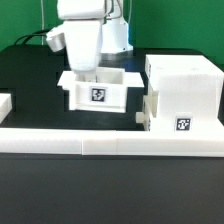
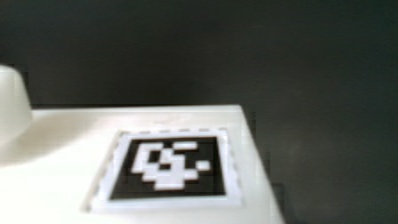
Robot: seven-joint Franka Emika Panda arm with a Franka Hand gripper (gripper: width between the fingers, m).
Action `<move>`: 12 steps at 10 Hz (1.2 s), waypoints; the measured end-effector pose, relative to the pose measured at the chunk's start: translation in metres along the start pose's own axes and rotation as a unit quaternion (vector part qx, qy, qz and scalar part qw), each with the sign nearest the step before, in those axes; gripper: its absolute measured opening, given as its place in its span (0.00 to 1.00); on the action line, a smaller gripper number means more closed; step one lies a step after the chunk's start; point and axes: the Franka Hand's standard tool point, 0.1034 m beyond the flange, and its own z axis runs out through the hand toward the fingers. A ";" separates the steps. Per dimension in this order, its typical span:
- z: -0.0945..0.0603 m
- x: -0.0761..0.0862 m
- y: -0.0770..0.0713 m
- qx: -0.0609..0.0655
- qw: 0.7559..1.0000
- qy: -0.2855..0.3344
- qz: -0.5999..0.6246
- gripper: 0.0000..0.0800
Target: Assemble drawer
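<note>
1. My hand [image 1: 88, 72] is at one tray [image 1: 97, 89] at the black table [image 1: 30, 75]; I cannot tell its spread.
2. The casing [image 1: 185, 92] stands at the exterior view's right, a second tray [image 1: 147, 110] apparently partly in.
3. One tray remains unseated.

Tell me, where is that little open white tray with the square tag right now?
In the exterior view the tray is at the gripper, around mid-table, to the exterior view's left of the tall casing and behind the long low wall.
</note>
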 end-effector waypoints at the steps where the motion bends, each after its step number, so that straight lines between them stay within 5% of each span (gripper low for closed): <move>1: 0.001 -0.002 -0.002 0.002 1.000 0.000 0.002 0.05; 7: 0.000 0.022 0.009 0.015 1.000 0.004 0.008 0.05; 12: 0.001 0.021 0.009 0.017 1.000 0.004 0.009 0.05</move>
